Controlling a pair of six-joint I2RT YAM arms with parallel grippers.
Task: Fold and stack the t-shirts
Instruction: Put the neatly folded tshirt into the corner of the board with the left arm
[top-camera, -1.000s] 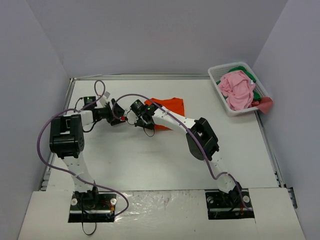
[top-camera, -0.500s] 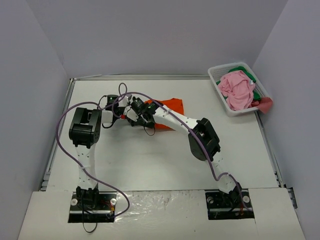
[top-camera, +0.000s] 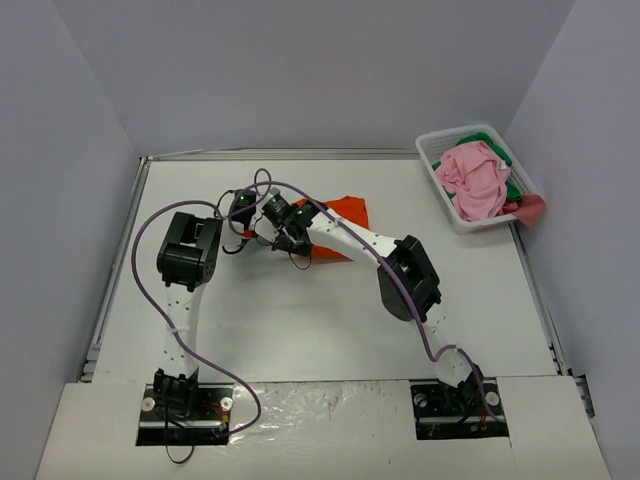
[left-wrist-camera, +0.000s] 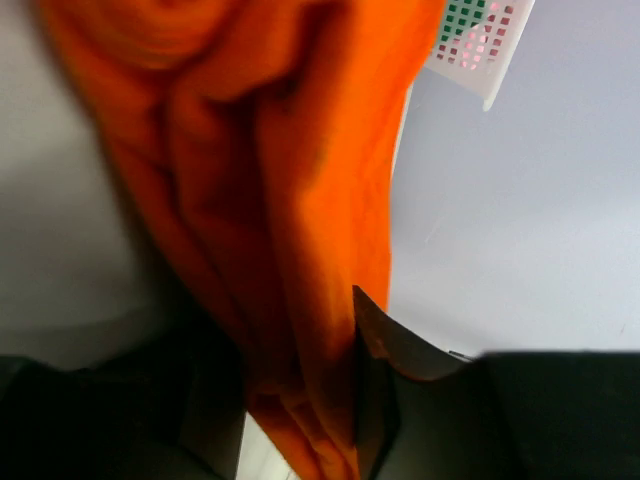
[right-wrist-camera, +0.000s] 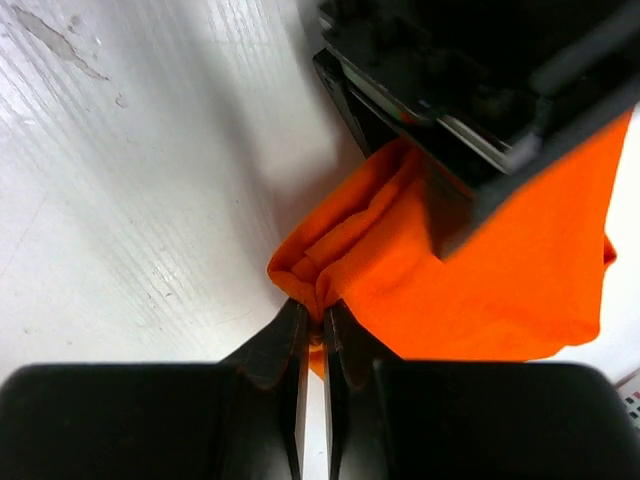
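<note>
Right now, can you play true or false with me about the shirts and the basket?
1. The pink shirt is in the basket. True.
2. The orange shirt is in the basket too. False: it lies on the table.
3. The right gripper pinches the orange shirt. True.
4. The basket stands at the table's left side. False: it stands at the far right corner.
</note>
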